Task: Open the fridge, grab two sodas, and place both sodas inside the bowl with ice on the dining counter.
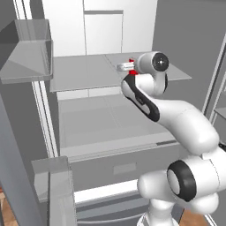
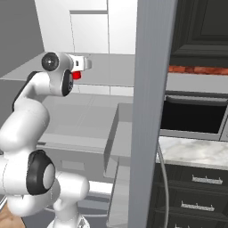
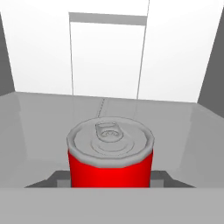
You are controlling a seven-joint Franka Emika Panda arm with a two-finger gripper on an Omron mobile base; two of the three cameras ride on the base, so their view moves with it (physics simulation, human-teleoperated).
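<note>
A: Working left to right, what's there?

B: The left door bin (image 1: pixel 28 48) of the open fridge (image 1: pixel 110 26) hangs at the left edge. Then comes the grey shelf (image 1: pixel 84 73), and at its right part the gripper (image 1: pixel 130 66) reaches in, with a bit of red showing at its tip.

A: The can?

B: Yes. From the hand camera the can (image 3: pixel 110 159) stands upright on the shelf, right in front, with a dark finger (image 3: pixel 59 178) touching each side around the middle of its body. The jaws look narrowed onto it, so I judge the gripper is closed on the can. It sits level with the shelf, so I can't tell if it is lifted.

A: How will it handle?

B: My guess is light, rigid enough for a firm squeeze, with a smooth painted wall that can slip. A grip across the middle of the round body, fingers on opposite sides, suits it best. Held around the middle, it could tip forward when lifted.

A: And the bottle, the bowl?

B: I can't place them from here. To the right stands the other door (image 2: pixel 153 111).
</note>
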